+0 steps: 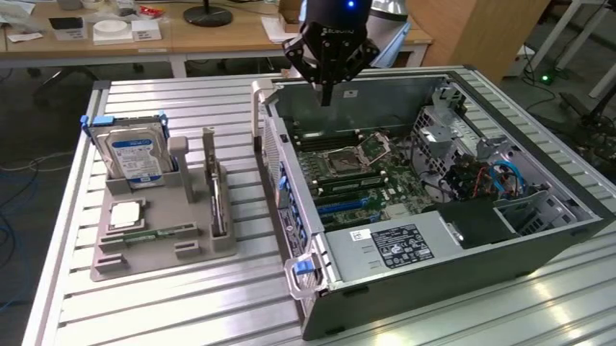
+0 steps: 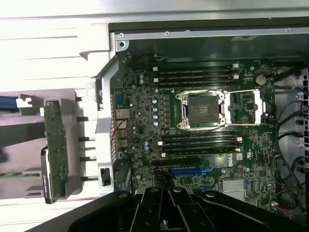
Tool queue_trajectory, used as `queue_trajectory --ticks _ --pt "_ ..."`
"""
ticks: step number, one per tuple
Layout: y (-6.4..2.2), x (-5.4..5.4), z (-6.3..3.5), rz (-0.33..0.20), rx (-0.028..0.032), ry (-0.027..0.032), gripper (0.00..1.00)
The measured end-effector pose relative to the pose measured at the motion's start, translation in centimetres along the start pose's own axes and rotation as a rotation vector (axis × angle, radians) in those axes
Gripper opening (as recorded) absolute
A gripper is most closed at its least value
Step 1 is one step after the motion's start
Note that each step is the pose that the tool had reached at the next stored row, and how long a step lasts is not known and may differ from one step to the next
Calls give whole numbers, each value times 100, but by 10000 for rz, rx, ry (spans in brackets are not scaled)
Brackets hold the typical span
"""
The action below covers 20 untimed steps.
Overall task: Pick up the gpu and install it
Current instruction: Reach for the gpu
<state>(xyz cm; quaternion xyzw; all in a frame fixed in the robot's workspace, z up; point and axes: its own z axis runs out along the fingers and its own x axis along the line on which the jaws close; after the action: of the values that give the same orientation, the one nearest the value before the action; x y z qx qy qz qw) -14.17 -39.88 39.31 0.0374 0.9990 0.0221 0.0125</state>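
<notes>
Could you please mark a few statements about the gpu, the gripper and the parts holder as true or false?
1. The gpu stands on edge in the grey holder. True.
2. The gripper holds the gpu. False: its jaws are empty, above the open computer case.
3. The hard drive lies inside the case. False: it stands in the holder.
4. The motherboard's CPU socket is uncovered. True.

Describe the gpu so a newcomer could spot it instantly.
Left of the open computer case in the exterior view sits a grey tray. The gpu is the thin card standing on edge in the slot nearest the case, unlike the boxy blue-labelled hard drive and the small memory stick.
</notes>
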Motion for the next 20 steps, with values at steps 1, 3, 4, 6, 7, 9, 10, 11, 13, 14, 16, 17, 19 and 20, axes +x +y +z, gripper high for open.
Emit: queue_trajectory --ticks 1,3,4,6,7,9,10,11,13,14,16,17,19,20 --pt "-1 8 0 0 0 0 11" --pt "-2 25 -1 1 0 0 11" --pt "-2 33 -1 1 0 0 11" --pt "-4 51 -1 1 0 0 11" --pt "-4 59 -2 0 1 0 11" --pt "-6 75 -2 0 0 0 11" --pt "-6 83 -2 0 0 0 11" --pt "-7 90 -3 0 0 0 11" --pt "-8 105 -3 -1 1 0 11" --pt "-9 113 -4 -1 1 0 11" --pt "-10 128 -3 0 0 0 11" --pt "-10 136 -4 0 0 0 11" --pt "-11 151 -4 0 0 -1 11" --pt "-12 159 -4 0 0 -1 11"
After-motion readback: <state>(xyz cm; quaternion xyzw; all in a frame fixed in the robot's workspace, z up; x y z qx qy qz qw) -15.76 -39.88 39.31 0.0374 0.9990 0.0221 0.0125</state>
